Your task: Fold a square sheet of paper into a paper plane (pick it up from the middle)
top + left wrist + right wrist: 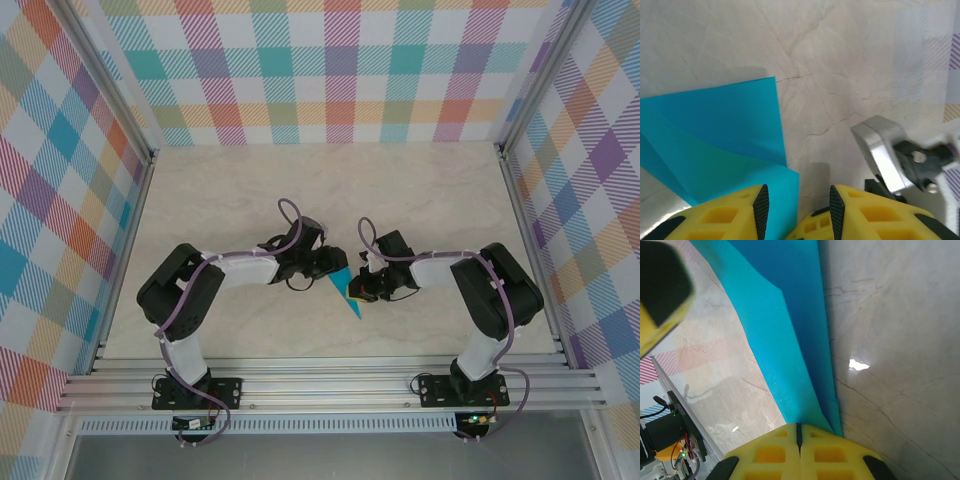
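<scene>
The teal-blue sheet of paper (pixel 350 291) is folded into a narrow pointed wedge and hangs between the two arms near the table's middle. My right gripper (pixel 799 429) is shut on its folded layers (pixel 790 340), which run up and away from the fingertips. My left gripper (pixel 798 196) is open. A straight edge of the paper (pixel 715 135) reaches partway into the gap from the left finger's side, and neither pad presses it. In the top view my left gripper (pixel 334 266) and my right gripper (pixel 362 290) almost meet at the paper.
The pale marbled table (pixel 330 190) stretches back to plaid walls. Aluminium rails (pixel 330 385) run along the near edge and both sides. The right arm's silver wrist bracket (pixel 884 155) is close on my left gripper's right.
</scene>
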### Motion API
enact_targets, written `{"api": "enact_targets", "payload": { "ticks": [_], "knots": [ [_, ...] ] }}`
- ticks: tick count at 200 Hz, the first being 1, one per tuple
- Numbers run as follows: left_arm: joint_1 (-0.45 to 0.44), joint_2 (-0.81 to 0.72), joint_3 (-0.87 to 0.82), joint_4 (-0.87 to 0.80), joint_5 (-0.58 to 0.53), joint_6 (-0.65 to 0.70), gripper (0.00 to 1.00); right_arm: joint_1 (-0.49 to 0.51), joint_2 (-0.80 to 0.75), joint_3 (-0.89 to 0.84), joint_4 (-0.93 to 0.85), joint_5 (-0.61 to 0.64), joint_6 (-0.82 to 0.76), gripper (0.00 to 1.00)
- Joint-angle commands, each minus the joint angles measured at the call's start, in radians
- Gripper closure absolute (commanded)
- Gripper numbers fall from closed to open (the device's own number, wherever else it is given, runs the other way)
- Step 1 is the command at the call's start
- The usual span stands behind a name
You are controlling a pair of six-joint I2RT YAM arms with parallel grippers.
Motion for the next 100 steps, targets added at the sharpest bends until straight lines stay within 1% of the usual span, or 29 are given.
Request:
{"api": "enact_targets", "payload": {
  "ticks": [1,30,63,100],
  "knots": [
    [-0.005,0.028,0.016,0.019,-0.001,0.006,0.62,0.018,0.075,-0.044,-0.087,0.108,-0.007,0.96],
    [-0.002,0.068,0.029,-0.007,-0.039,0.016,0.63,0.018,0.073,-0.045,-0.094,0.113,-0.011,0.96],
    [0.027,0.112,0.04,-0.002,-0.034,0.027,0.63,0.018,0.073,-0.045,-0.107,0.12,-0.02,0.97],
    [0.06,0.123,0.058,-0.042,-0.041,0.056,0.63,0.018,0.075,-0.042,-0.125,0.128,-0.03,0.97]
  ]
}}
